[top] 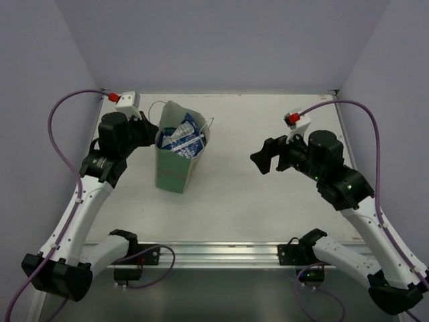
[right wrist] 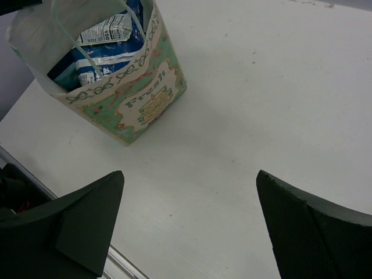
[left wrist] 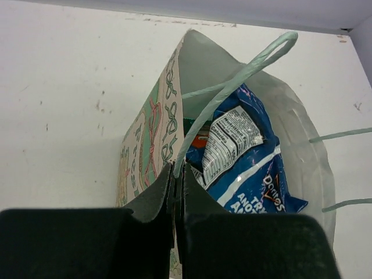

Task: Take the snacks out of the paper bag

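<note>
progress is judged to be at the very start: every one of the snacks that can be seen lies inside the paper bag, and none is seen lying outside it. the bag stands upright on the table, left of centre and towards the far side, with its mouth open. the left gripper is clenched on the bag's near rim, at the foot of a loop handle, so the bag is judged to be steadied. the right gripper is held spread wide with nothing in it, well apart from the bag.

one bag is counted, with two thin handles. at least two blue-and-white packets are made out, plus an orange sliver beneath them; the full number cannot be told, since the packets overlap. all removals are left to be done.
</note>
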Available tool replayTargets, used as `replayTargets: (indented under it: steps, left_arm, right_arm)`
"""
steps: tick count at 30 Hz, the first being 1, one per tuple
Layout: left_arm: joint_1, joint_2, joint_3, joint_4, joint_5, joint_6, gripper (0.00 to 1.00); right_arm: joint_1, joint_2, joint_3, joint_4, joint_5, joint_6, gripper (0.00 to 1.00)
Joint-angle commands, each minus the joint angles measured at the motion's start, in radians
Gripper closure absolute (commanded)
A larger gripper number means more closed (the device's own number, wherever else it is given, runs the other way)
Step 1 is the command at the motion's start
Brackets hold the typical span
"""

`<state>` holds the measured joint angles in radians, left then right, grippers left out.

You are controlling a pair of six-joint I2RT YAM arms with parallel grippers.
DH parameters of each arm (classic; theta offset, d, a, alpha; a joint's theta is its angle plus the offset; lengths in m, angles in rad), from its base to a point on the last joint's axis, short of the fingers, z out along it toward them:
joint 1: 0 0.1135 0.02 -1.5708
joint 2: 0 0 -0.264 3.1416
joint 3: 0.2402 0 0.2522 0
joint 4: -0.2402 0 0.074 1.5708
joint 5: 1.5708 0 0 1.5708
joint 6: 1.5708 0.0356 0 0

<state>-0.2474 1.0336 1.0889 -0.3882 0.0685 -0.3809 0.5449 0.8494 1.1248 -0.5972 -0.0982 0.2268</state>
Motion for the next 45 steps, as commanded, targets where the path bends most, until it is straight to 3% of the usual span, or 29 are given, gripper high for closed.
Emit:
replayTargets:
  steps: [1, 5, 9, 10, 15, 21, 24, 28, 38, 42, 45]
  left_arm:
    - [-0.006, -0.033, -0.020, -0.003, -0.062, 0.054, 1.00]
    - [-0.006, -0.038, -0.018, -0.032, -0.130, 0.082, 0.98]
    - [-0.006, -0.029, -0.004, -0.064, -0.141, 0.080, 0.78]
    - [-0.006, -0.027, -0.003, -0.066, -0.139, 0.076, 0.68]
    - [-0.006, -0.010, 0.017, -0.130, -0.179, 0.062, 0.60]
    - [-0.006, -0.001, 0.022, -0.185, -0.219, 0.063, 0.64]
    - [-0.006, 0.011, 0.022, -0.199, -0.219, 0.062, 0.71]
    - [-0.006, 0.011, 0.035, -0.189, -0.222, 0.074, 1.00]
    - [-0.006, 0.086, 0.210, -0.003, -0.110, 0.339, 1.00]
    - [-0.006, 0.108, 0.250, 0.046, 0.002, 0.492, 1.00]
    - [-0.006, 0.111, 0.255, 0.045, 0.068, 0.517, 1.00]
  right_arm:
    - [0.004, 0.028, 0.044, 0.048, -0.067, 0.002, 0.01]
    - [0.004, 0.027, 0.035, 0.065, -0.084, 0.009, 0.01]
    - [0.004, 0.028, 0.041, 0.054, -0.101, 0.000, 0.01]
    - [0.003, 0.030, 0.047, 0.051, -0.101, -0.003, 0.01]
    - [0.004, 0.022, 0.050, 0.040, -0.104, -0.009, 0.01]
    - [0.004, 0.014, 0.052, 0.033, -0.110, -0.010, 0.01]
    - [0.003, 0.019, 0.059, 0.033, -0.118, -0.012, 0.01]
    - [0.003, 0.031, 0.082, 0.024, -0.117, -0.018, 0.01]
    - [0.020, 0.158, 0.289, -0.025, -0.161, -0.024, 0.01]
    - [0.148, 0.230, 0.383, -0.003, -0.072, -0.073, 0.01]
    - [0.231, 0.292, 0.411, 0.026, -0.046, -0.121, 0.01]
